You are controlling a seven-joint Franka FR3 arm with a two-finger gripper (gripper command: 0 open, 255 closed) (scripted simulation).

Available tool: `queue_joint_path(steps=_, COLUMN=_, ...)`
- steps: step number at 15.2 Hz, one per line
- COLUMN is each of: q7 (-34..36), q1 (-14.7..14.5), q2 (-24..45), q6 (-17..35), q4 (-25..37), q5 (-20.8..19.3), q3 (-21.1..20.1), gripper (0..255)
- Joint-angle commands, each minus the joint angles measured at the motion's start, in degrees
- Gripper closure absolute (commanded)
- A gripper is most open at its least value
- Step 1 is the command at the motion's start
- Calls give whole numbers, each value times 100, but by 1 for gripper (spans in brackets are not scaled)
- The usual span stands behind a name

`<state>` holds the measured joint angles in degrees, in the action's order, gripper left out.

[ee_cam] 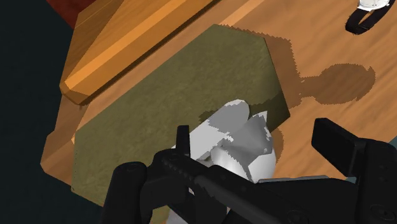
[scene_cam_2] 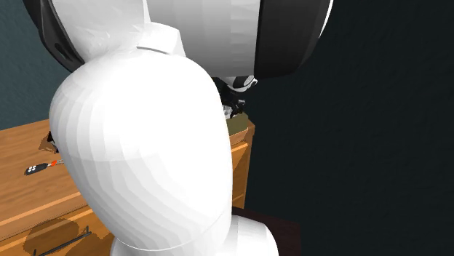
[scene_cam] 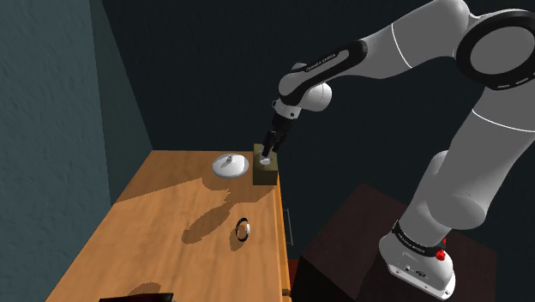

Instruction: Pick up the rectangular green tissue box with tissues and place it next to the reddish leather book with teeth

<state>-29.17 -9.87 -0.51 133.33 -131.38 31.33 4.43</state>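
At the desk's (scene_cam: 146, 244) far corner, beside a white round object (scene_cam: 228, 165), 1 olive-green tissue box (scene_cam: 267, 174) is standing, white tissue (ee_cam: 235, 137) poking up. Hand (scene_cam: 267, 157) is hovering right over it, 2 fingers (ee_cam: 337, 143) standing apart, released, straddling the tissue, grasping nothing.

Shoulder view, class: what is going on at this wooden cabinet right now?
The white Franka arm's black gripper hovers over the olive-green rectangular tissue box, which stands at the edge of the wooden cabinet top beside a round white dish. In the wrist view its fingers stand open either side of the white tissue. The box is not yet gripped or lifted.
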Motion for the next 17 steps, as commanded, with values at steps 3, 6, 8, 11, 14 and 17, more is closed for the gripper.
queue_joint_path(steps=3, q7=0, q1=0, q2=1, q6=1, q4=0, q5=1, q3=0, gripper=255)
queue_joint_path(steps=6, q7=0, q1=-1, q2=1, q6=4, q4=-2, q5=2, q3=-1, gripper=255)
queue_joint_path(steps=8, q7=0, q1=-1, q2=2, q6=3, q4=0, q5=2, q3=-1, gripper=255)
queue_joint_path(steps=11, q7=-1, q1=-1, q2=2, q6=4, q4=-2, q5=3, q3=-1, gripper=255)
queue_joint_path(steps=14, q7=93, q1=7, q2=-92, q6=-125, q4=51, q5=-77, q3=6, gripper=255)
queue_joint_path(steps=17, q7=228, q1=20, q2=-223, q6=-318, q4=139, q5=-187, q3=14, gripper=255)
